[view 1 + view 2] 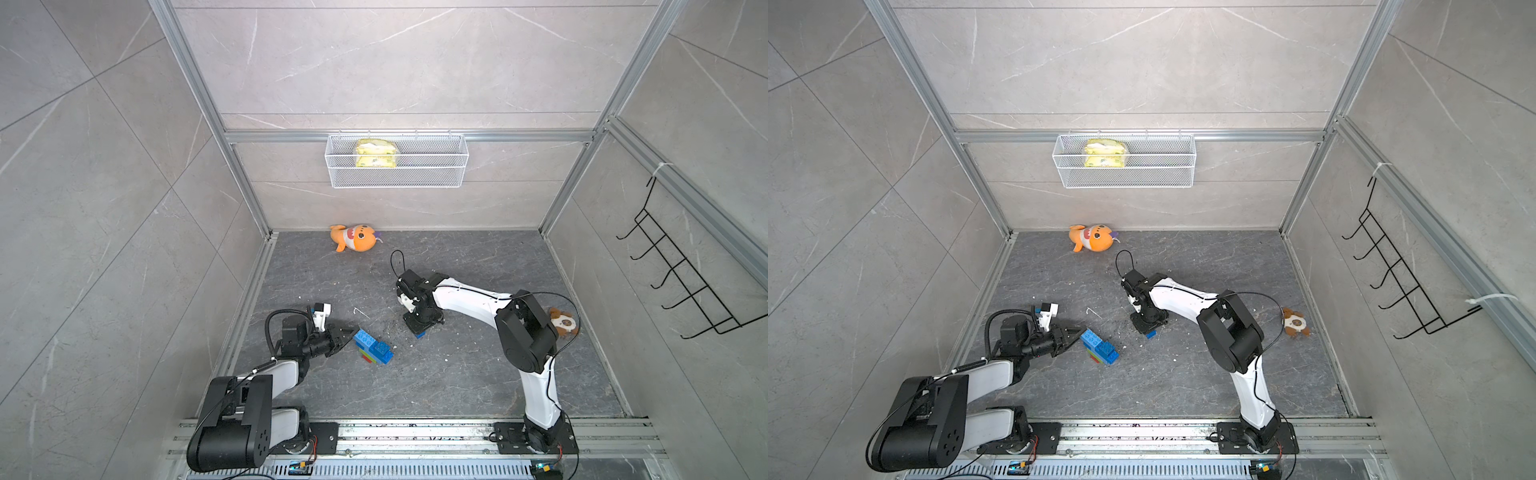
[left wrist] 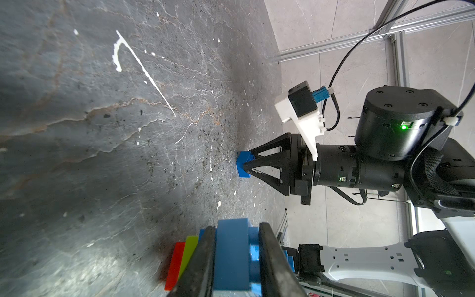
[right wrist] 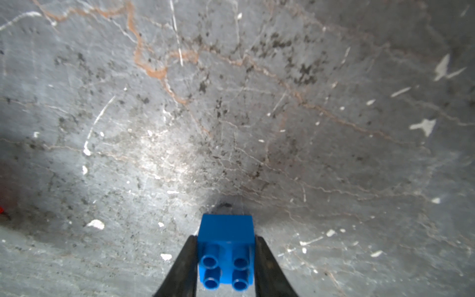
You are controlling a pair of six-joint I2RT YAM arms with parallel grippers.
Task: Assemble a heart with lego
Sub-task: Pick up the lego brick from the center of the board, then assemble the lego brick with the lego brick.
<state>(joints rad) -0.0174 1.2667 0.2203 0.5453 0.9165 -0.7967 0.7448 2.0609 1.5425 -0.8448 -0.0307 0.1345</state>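
Note:
The heart point(image 1: 374, 347) point(image 1: 1100, 348) lies on the dark floor as a stepped cluster of blue bricks with a lime-green and a red layer. My left gripper point(image 1: 347, 334) point(image 1: 1075, 334) reaches it from the left and is shut on one of its blue bricks. In the left wrist view the heart point(image 2: 231, 262) fills the left gripper point(image 2: 236, 228), both fingers pressed on it. My right gripper point(image 1: 417, 330) point(image 1: 1148, 330) points straight down. A small blue square lego point(image 1: 420, 334) point(image 1: 1151, 335) point(image 2: 243, 160) point(image 3: 226, 231) rests on the floor, gripped on both sides by the right gripper point(image 3: 225, 237).
An orange plush shark point(image 1: 355, 238) lies by the back wall. A brown plush toy point(image 1: 563, 322) sits to the right of the right arm's elbow. A white wire basket point(image 1: 397, 160) hangs on the back wall and a black hook rack point(image 1: 681, 270) on the right wall.

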